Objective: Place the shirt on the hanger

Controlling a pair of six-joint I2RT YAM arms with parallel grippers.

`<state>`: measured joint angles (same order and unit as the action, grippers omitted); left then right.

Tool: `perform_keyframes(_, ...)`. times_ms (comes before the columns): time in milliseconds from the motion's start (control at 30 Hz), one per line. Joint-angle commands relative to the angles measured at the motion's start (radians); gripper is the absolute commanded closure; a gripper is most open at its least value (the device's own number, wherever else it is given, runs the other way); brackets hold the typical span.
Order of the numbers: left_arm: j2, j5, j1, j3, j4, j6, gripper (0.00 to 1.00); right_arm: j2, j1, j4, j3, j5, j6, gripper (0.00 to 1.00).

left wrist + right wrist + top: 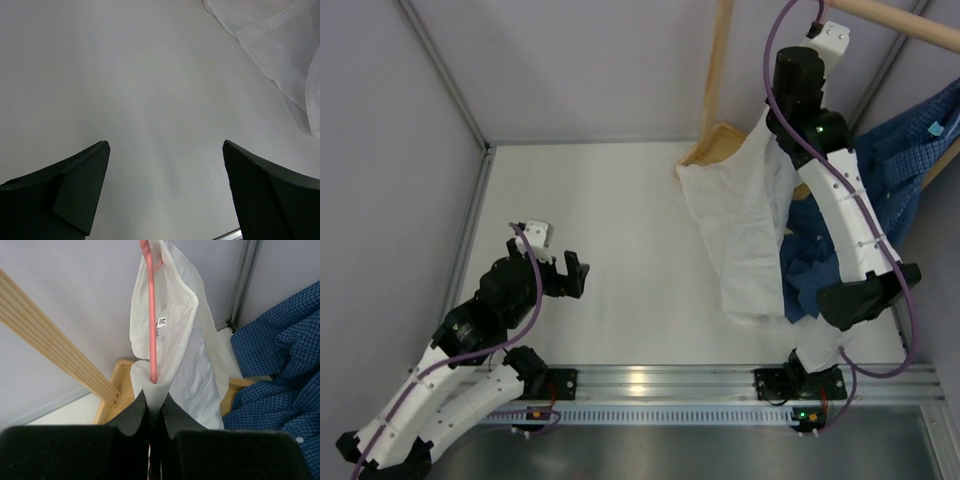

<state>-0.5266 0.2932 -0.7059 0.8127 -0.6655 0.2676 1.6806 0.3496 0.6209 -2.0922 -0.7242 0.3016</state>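
Between right gripper [154,402] fingers: pink wire hanger [152,315] clamped, white shirt [187,340] wrapped round it, hanging below toward desk [600,200]. Left gripper [165,150] jaws apart, idle, shirt edge ahead-right. Step: shirt looks on hanger, shoulders unclear. Next likely needs straightening fabric, left gripper helping.

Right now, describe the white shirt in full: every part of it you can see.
The white shirt is thin, wrinkled, soft cloth. Its collar, with a tag marked M, is draped over the pink hanger. The right gripper is shut on fabric and wire together, holding it up by the wooden rack. It hangs down and its lower end trails on the table. A button shows on one edge. The blue checked shirt lies just beside it.
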Motion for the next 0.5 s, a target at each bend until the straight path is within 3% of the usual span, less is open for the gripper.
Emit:
perform_keyframes(0, -0.009, 0.011, 0.054, 0.000, 0.049, 0.007, 0.02, 0.027, 0.052, -0.087, -0.091, -0.079, 0.083, 1.00)
perform_keyframes(200, -0.027, -0.022, 0.100, 0.002, 0.053, 0.007, 0.02, 0.071, 0.095, -0.090, -0.132, -0.280, 0.145, 1.00)
perform_keyframes(467, -0.021, -0.009, 0.102, -0.003, 0.052, 0.010, 0.02, 0.005, 0.095, -0.119, -0.014, -0.333, 0.266, 1.00)
